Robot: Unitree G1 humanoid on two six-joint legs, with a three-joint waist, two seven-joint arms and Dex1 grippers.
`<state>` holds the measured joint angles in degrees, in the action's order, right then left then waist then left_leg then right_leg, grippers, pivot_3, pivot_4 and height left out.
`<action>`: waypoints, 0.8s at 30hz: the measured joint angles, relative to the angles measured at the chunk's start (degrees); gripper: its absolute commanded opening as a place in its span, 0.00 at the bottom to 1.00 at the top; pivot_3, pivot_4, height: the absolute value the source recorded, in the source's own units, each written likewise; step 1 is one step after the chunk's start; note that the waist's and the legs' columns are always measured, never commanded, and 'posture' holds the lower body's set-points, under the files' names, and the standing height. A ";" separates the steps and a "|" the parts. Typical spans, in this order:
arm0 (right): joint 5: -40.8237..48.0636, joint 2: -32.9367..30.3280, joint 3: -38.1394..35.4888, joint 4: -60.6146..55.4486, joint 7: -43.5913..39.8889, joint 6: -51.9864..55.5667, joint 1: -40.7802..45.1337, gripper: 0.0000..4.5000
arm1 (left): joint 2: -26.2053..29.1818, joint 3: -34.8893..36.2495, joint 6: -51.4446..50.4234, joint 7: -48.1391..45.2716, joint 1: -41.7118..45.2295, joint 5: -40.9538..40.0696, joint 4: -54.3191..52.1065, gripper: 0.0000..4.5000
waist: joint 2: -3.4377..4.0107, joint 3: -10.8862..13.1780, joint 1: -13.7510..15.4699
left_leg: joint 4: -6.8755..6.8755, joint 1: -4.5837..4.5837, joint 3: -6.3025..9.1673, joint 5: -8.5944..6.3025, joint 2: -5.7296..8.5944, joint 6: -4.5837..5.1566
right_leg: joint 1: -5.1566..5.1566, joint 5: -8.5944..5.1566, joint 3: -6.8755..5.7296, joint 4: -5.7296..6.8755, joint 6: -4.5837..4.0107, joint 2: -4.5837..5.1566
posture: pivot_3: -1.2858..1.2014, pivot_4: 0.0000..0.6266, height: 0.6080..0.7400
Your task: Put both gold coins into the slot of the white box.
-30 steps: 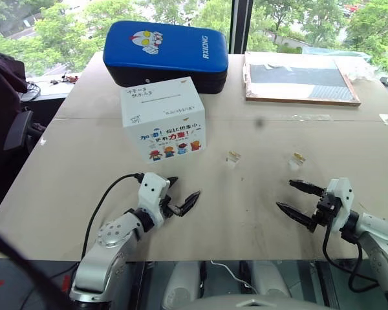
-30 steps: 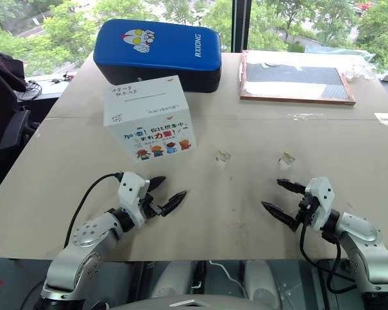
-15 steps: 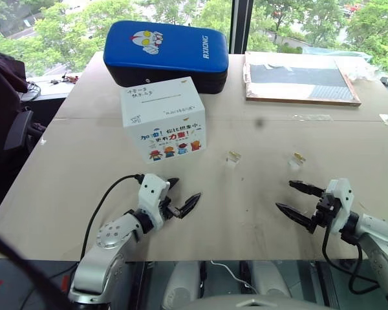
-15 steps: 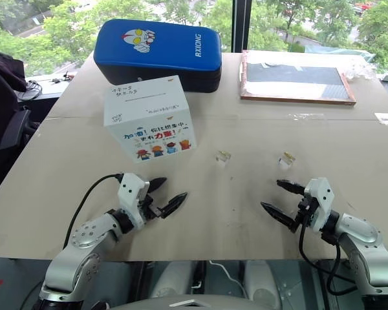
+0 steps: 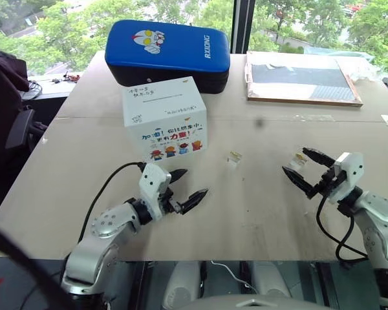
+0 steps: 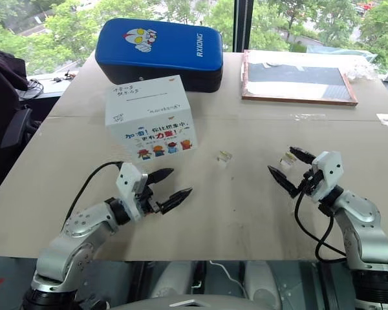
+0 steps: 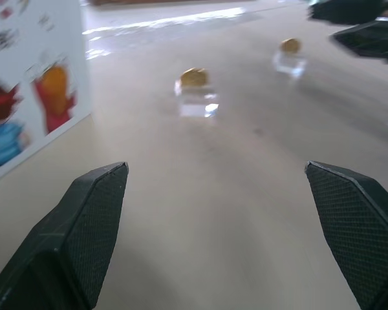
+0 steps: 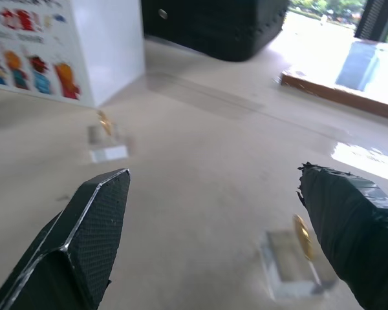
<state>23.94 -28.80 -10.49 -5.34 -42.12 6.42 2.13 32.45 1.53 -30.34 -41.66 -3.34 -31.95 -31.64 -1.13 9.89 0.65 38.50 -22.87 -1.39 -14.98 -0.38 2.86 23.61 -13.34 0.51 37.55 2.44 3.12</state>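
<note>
Two gold coins, each standing on edge in its own small clear holder on the table. One coin (image 5: 235, 155) sits centre frame in the head views, just right of the white box. The other coin (image 5: 302, 157) sits right of centre, apart from the first. Neither is lifted. Both rest in holders (image 8: 107, 144), (image 8: 288, 264).

White box (image 5: 165, 117) stands upper left of centre, cartoon side facing the robot. Slot (image 5: 163, 96) is a thin dark line across its top face, nothing in or at it as far as can be seen. Judgement: task is at the very start. Both coins are yet to be picked up, carried and dropped in.

Right gripper (image 5: 308, 166) is at right of frame, fingers spread wide, holding nothing. In its wrist view the right-hand coin (image 8: 302, 236) lies low between the two fingers (image 8: 90, 242), close by the one nearer it, not touched. Reads as lined up for a first grasp.

Left gripper (image 5: 186, 187) is lower left of centre, below the box, fingers also spread wide, empty, touching nothing. Its wrist view looks toward the centre coin (image 7: 193, 77), well short of it.

Blue padded case (image 5: 168, 51) lies behind the box, top of frame. Framed board (image 5: 301, 78) is upper right.
</note>
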 measured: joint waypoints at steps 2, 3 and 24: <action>-0.02 0.00 0.00 1.70 0.12 0.36 1.14 1.00 | 2.44 0.10 -2.01 -2.07 1.06 -2.52 -2.55 1.00 | 0.02 0.00 -0.13 | -0.02 0.02 0.00 0.00 0.00 0.00 | 0.01 -0.01 0.01 0.01 -0.02 0.00 | 0.52 0.24 1.00; -0.06 0.00 0.02 2.25 0.28 0.76 1.72 1.00 | 3.62 0.17 -3.15 -2.60 1.65 -3.88 -3.73 1.00 | 0.03 0.01 -0.14 | -0.02 0.04 0.01 0.00 0.00 0.00 | 0.00 -0.01 0.02 0.04 -0.02 0.00 | 0.52 0.24 1.00; -4.71 0.10 1.12 9.17 0.73 0.87 6.10 0.01 | 8.78 2.23 -8.26 -0.56 3.69 -8.78 -9.09 1.00 | 0.03 0.01 -0.10 | -0.02 0.08 -0.04 0.01 0.00 0.00 | 0.00 0.00 0.08 0.05 0.01 -0.18 | 0.52 0.24 1.00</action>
<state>19.23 -28.70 -9.37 3.83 -41.39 7.29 8.22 41.23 3.76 -38.60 -42.23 0.35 -40.73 -40.74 -1.10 9.90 0.55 38.48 -22.80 -1.43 -14.98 -0.38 2.86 23.61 -13.34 0.59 37.60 2.45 2.94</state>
